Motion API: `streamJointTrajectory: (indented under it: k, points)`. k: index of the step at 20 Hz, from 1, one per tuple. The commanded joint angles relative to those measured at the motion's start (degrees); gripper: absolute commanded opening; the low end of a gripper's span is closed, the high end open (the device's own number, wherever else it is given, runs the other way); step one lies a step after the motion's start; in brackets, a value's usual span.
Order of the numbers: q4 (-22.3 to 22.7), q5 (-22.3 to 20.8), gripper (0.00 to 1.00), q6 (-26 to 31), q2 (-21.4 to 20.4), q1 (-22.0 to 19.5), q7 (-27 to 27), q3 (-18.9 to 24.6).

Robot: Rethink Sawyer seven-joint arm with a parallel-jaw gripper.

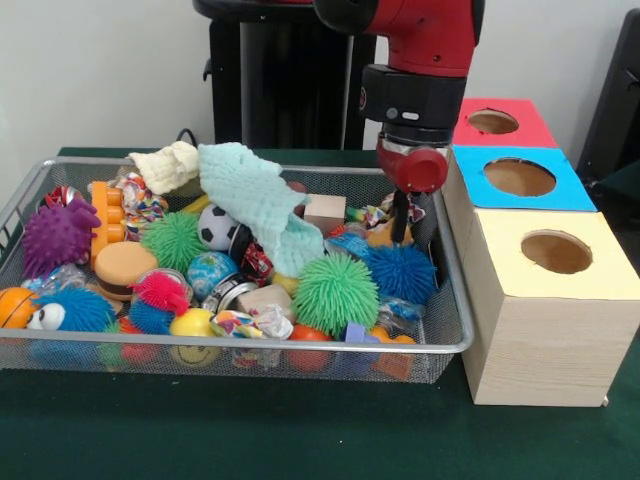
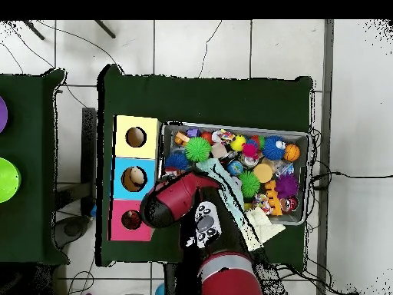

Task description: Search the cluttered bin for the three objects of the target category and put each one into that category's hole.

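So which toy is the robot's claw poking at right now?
Find the silver mesh bin, then its end beside the wooden boxes. The gripper reaches down onto a small tan-orange plush just behind the blue spiky ball. It looks soft and smooth, unlike its spiky neighbours.

The bin (image 1: 455, 345) is silver wire mesh; the hole boxes (image 1: 545, 350) pale matt wood; a mint cloth (image 1: 260, 200) looks waffle-textured.
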Motion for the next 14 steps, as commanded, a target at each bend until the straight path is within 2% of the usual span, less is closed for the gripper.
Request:
streamJointTrajectory:
  k: [1, 3, 6, 8, 11, 14]
  points:
    - [-4.6, -4.9, 0.00, 7.5, 4.0, -0.9, 3.0, -3.3]
    - [-4.3, -4.5, 0.00, 6.9, 3.8, -1.2, 3.2, -3.1]
    - [-2.1, -2.5, 0.00, 7.1, 1.7, -3.4, 2.0, -0.5]
    - [0.9, -0.3, 0.00, 9.4, -1.5, -6.2, -0.6, 2.4]
    - [6.2, 3.7, 0.00, 14.3, -8.6, -10.7, -4.9, 7.1]
    - [9.3, 6.7, 0.00, 18.5, -13.9, -13.3, -7.5, 10.2]
